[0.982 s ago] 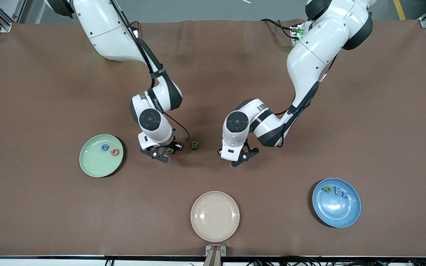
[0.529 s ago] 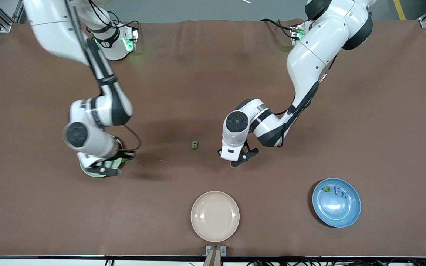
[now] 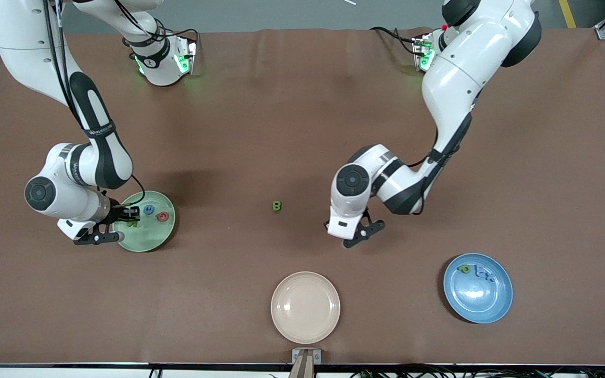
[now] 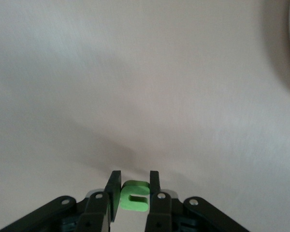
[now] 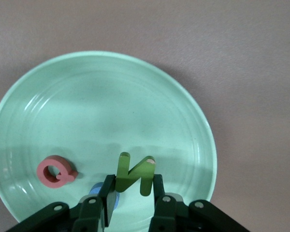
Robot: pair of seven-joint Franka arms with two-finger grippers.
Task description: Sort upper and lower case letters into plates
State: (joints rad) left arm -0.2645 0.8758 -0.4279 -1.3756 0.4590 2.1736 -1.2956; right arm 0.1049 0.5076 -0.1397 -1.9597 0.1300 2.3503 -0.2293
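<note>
I am holding my right gripper (image 3: 116, 224) over the mint plate (image 3: 147, 241), pinching a dark green N (image 5: 134, 174); the pink letter (image 3: 162, 216) and blue letter (image 3: 148, 209) are lying in that plate. This is the drop step: next I need to spread the fingers so the N lands inside the rim. A green B (image 3: 277, 206) is waiting on the table. My left gripper (image 3: 356, 231) is hovering over bare table, clamping a light green letter (image 4: 134, 196), half hidden. The blue plate (image 3: 498, 307) is holding letters too small to read.
</note>
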